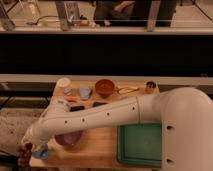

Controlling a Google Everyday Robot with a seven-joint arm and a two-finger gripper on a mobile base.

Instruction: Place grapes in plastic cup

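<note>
The light-blue plastic cup (41, 151) stands at the table's front left corner, just left of the purple bowl (67, 139). My white arm reaches from the right across the table to that corner. My gripper (23, 153) hangs high at the table's left edge, right beside the cup on its left. A dark red-purple clump, the grapes (22, 148), shows in the gripper, not inside the cup. The arm hides part of the table's middle.
A white cup (63, 83), a pale blue piece (85, 92), a brown bowl (105, 87) and small items stand along the back of the wooden table (100, 150). A green tray (140, 144) lies at the front right. A dark counter wall runs behind.
</note>
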